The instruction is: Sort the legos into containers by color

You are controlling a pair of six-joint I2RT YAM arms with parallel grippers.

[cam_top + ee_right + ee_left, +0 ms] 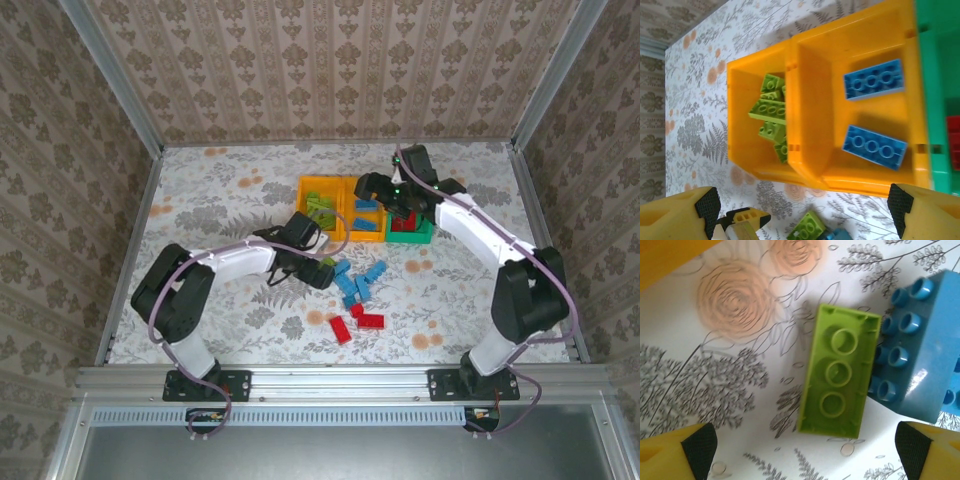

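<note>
Lime bricks already sit in the left bin, beside the middle bin, which holds two blue bricks. Right of that, the green bin shows red pieces. Plenty is left, I judge: a blue cluster and a few red bricks lie loose on the desk, nearer me than the middle bin. My left jaws gape wide and empty, straddling an upturned lime brick whose right side touches a loose blue brick. My right jaws hang open and empty above the middle bin or just right of it.
</note>
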